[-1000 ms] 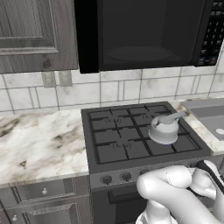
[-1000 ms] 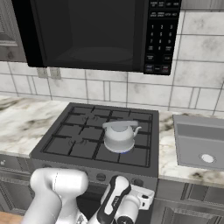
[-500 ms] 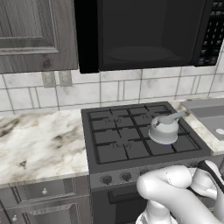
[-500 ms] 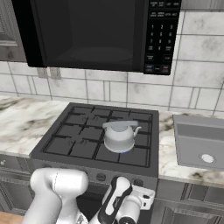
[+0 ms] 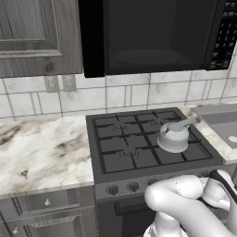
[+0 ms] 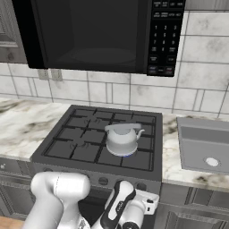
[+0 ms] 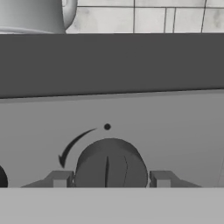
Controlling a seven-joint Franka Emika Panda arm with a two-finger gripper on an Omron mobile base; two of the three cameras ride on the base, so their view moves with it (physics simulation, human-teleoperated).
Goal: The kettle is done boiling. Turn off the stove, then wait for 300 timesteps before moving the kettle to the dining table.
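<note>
Gripper fingers flank a stove knob, contact unconfirmed; no legible writing, only an arrow and dot; kettle on grate.

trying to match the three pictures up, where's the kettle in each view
Left base view: the kettle sits right of centre, on the stove's right front grate.
Right base view: kettle at centre, same grate.
Hand view: its base at the top left corner.
Shared landmark: the stove's grey knob panel.
</note>
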